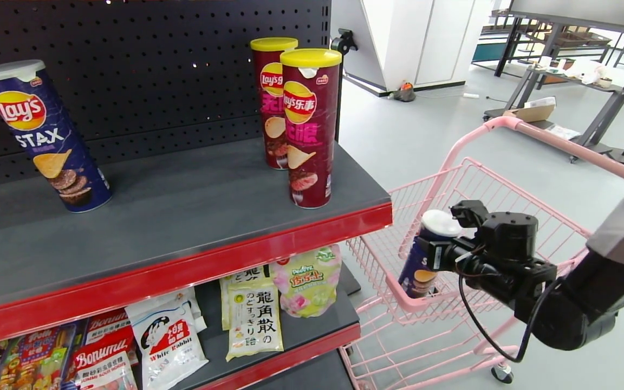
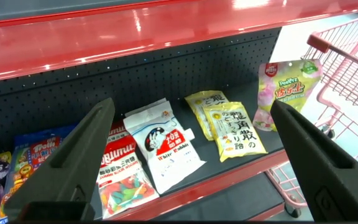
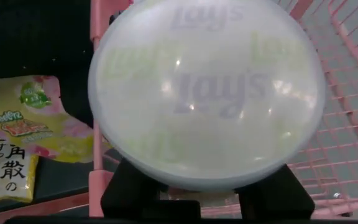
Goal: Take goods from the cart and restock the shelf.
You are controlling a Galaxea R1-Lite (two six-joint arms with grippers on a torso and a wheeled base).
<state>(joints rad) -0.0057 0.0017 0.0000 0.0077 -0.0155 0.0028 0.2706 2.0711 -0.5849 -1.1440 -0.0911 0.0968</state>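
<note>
Left tool (image 2: 191, 155) has its jaws wide apart with nothing in them, pointed at the snack bags (image 2: 166, 149) on the lower level of the shelf (image 1: 193, 206). The shelf's top level holds one blue can (image 1: 41, 135) toward its left end and two red cans (image 1: 309, 127) by its right front corner, with a big bare stretch between them. So I'd call the restock partly done at best.

Just right of the shelf is the pink cart (image 1: 561, 144). The right tool (image 1: 436, 238) is clamped on the gripped can (image 1: 419, 276) near its white lid. That can is upright inside the basket, below the shelf's top level. It's not on the shelf yet, so that's what's left.
</note>
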